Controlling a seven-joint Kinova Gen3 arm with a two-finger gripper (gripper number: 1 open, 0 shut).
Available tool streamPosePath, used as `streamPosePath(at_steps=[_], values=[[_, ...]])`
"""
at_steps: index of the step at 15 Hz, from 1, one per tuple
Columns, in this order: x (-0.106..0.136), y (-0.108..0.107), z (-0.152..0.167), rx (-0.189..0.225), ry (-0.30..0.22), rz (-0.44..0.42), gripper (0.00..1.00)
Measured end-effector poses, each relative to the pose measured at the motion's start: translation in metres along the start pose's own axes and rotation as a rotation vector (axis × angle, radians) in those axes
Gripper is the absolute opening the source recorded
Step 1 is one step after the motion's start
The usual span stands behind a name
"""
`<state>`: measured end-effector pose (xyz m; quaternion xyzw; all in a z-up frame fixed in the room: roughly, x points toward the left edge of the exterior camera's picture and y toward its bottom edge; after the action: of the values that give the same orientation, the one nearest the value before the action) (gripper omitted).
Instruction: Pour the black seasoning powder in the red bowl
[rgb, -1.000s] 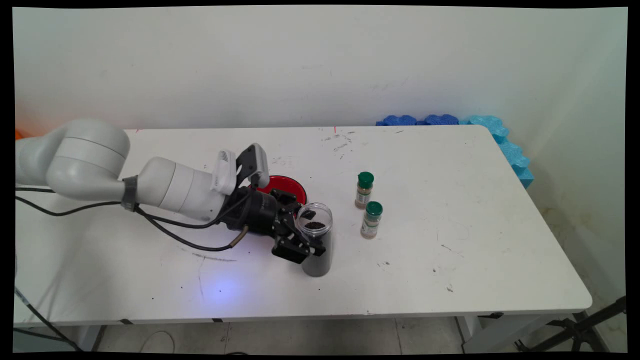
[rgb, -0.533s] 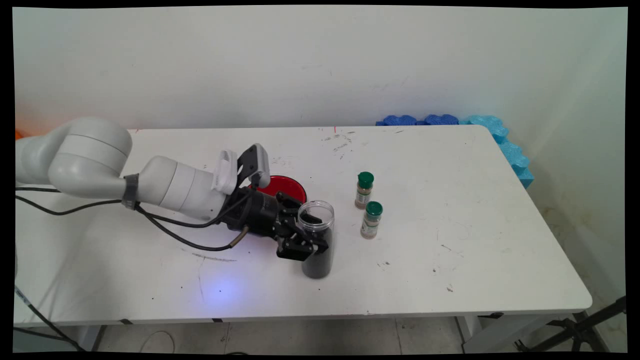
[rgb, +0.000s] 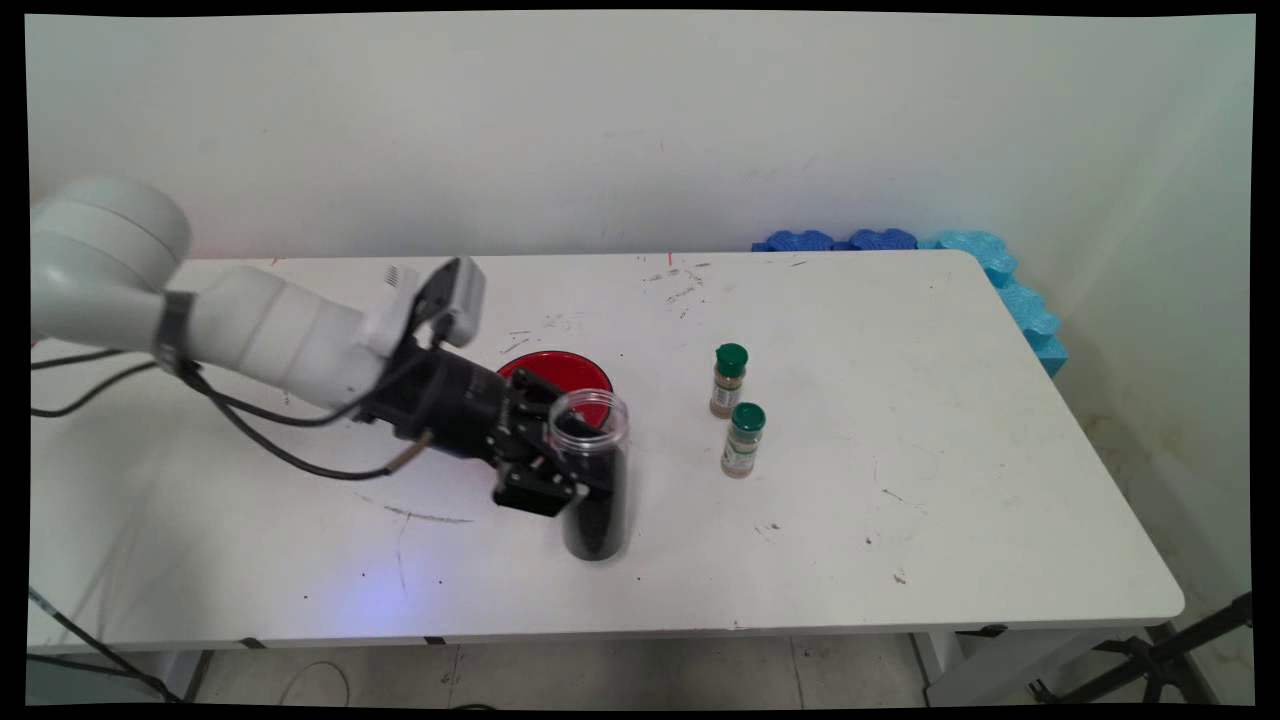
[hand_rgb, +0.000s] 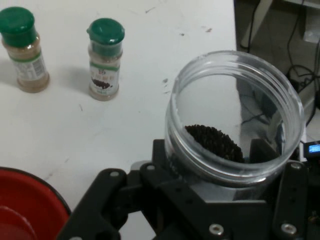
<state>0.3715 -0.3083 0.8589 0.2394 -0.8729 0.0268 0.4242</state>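
A: What is the arm (rgb: 250, 325) made of?
B: Smooth, rounded white links, fat cylinders joined end to end, with a domed shoulder piece at the far left. A dark grey band wraps one link.

A: Any cables?
B: Black cables (rgb: 265, 445) loop under it, and one ends in a brass-coloured plug near the wrist.

A: And the wrist?
B: A white ribbed block and a grey boxy camera housing (rgb: 458, 290) sit on top. Then a black cylindrical body.

A: The gripper (rgb: 560, 470)?
B: All black: angular linkage plates with small silver screws (hand_rgb: 216, 229) at the pivots, seen close in the hand view.
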Motion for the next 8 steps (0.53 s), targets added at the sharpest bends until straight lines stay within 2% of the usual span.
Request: streamPosePath(at_steps=[8], values=[[0.022, -0.006, -0.065, -0.033, 0.015, -0.034, 0.00]])
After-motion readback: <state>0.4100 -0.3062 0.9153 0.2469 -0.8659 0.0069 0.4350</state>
